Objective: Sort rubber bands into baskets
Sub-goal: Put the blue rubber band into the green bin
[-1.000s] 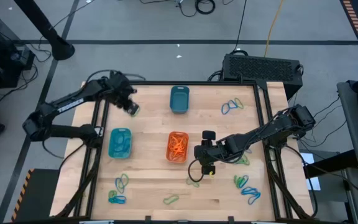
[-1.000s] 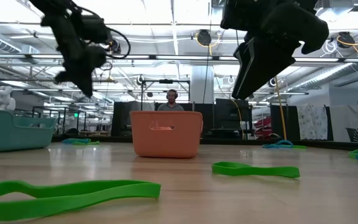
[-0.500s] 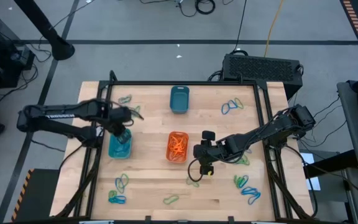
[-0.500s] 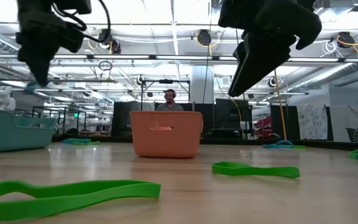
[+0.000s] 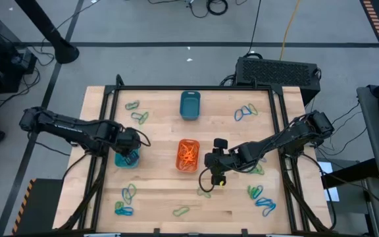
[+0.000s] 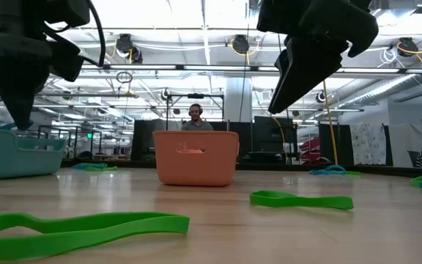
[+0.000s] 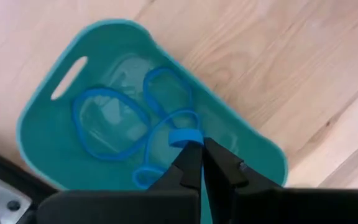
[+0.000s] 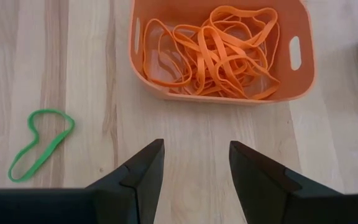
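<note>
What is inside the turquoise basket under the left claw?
The turquoise basket holds blue rubber bands, loosely overlapping. The shut left claw pinches one blue band over it. The claw and arm cover the basket's near corner, so anything there is hidden.

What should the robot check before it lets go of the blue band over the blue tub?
1. Left gripper holds a blue rubber band, fingers pinched shut on it: ok.
2. Left gripper is above the turquoise basket, not the wood: ok.
3. Colour match: the bands already in that basket are blue too: ok.
4. How low the band hangs over the basket floor: cannot tell.
5. Right gripper waits open and empty beside the orange basket, out of the way: ok.
6. Green band near the right gripper lies free on the table for later: ok.
</note>
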